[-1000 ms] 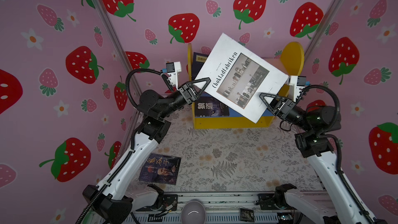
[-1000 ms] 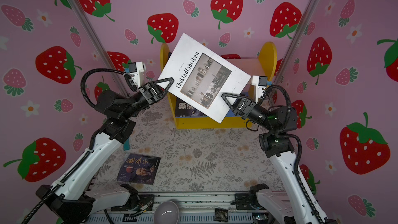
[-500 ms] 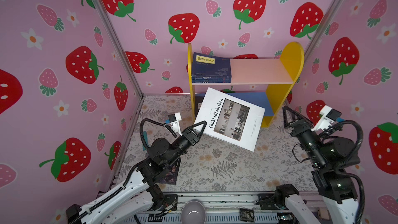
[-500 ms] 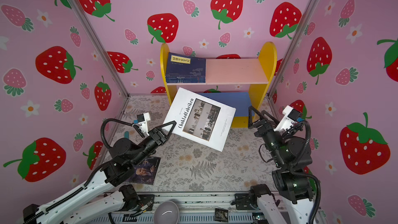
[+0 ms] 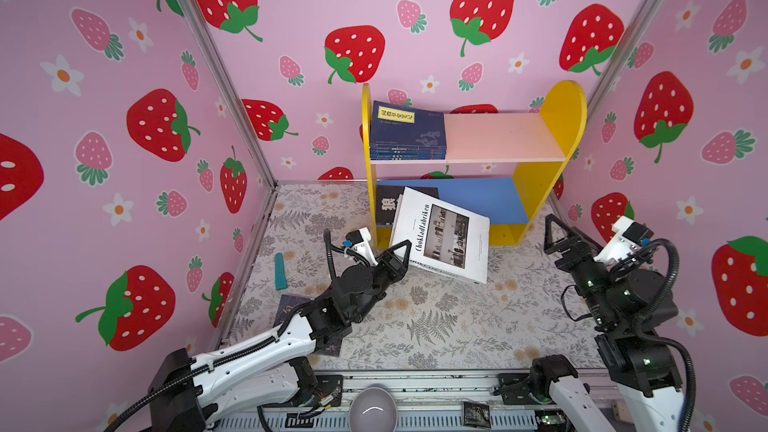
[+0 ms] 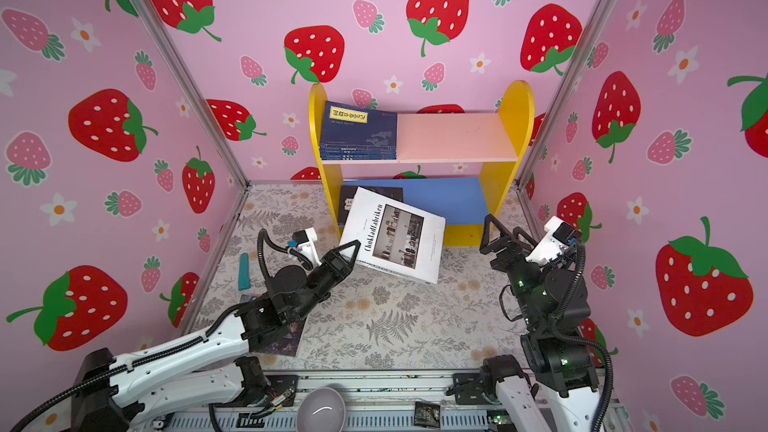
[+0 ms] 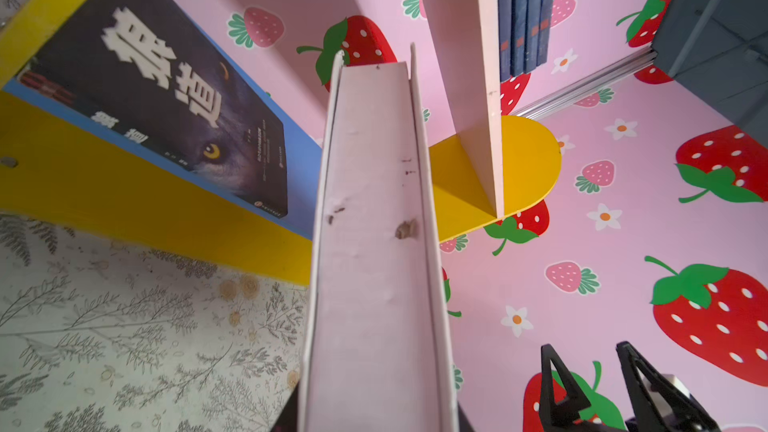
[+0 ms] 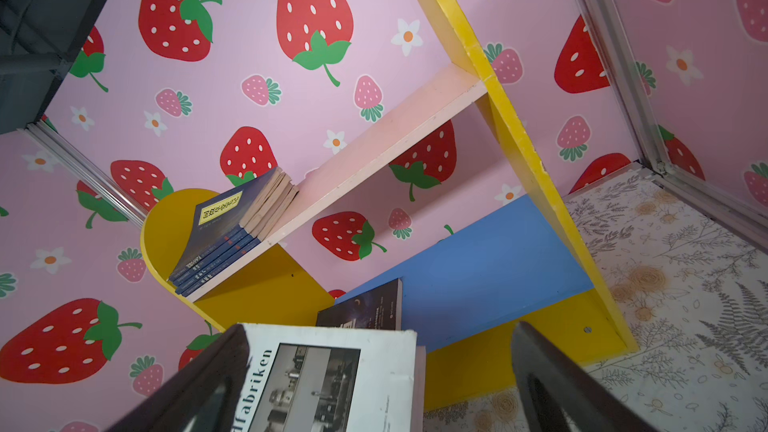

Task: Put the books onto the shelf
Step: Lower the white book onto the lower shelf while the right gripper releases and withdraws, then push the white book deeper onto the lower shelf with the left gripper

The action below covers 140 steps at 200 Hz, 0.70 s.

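The left gripper [image 5: 402,254] is clamped on the near left corner of the thick white book [image 5: 442,234], just below the middle of both top views. Nothing else holds the book. It tilts, and its far edge reaches over the front of the blue lower board [image 5: 478,197] of the shelf [image 5: 561,118]. It hides part of the black wolf book [image 5: 385,206] that lies on that board. I cannot tell if the two books touch.

The right gripper [image 5: 567,238] is at the right of the frame. Its fingers are wide apart and it holds nothing. It is well apart from the white book.

The navy books [image 5: 407,130] lie in a pile at the left end of the pink upper board. One dark book [image 5: 291,310] lies on the desk [image 5: 436,326] at the lower left, half under the left arm, near a small teal thing [image 5: 280,270].

The white book looks big and heavy for a grip on one corner, so I think it could twist and slip out. If it goes in crooked, it could bump the yellow side or push the wolf book back.
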Tool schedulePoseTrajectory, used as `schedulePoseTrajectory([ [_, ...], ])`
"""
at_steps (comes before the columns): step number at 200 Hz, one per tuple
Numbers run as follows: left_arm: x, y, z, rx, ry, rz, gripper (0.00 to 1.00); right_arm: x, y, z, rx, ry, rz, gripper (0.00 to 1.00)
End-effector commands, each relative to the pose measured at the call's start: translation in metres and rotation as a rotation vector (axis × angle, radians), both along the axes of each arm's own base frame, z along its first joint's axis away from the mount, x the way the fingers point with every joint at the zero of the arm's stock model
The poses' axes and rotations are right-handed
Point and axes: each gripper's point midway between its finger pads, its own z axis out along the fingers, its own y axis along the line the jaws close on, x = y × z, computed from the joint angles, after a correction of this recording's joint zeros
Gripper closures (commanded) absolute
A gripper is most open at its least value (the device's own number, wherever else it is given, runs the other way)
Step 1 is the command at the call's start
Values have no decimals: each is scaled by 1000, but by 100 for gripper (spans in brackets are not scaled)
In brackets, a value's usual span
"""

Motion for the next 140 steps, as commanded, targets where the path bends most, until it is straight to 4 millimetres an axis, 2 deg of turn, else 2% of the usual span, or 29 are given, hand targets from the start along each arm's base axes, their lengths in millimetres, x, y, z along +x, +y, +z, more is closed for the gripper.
schedulePoseTrajectory([
  [1,19,-3,60,-135,-118,88,85,-3,2,-1,6,-13,17,0],
  [33,50,-29,57,-170,-100,137,85,-10,0,2,14,-30,16,0],
  [75,96,-77,52,-233,-79,133,84,-32,-1,25,2,-96,40,0],
  [102,115,-105,43,-200,-51,117,84,-46,-11,35,-13,-130,2,0],
  [140,136,-124,37,-191,-67,149,84,-55,-14,41,-20,-161,-5,0],
])
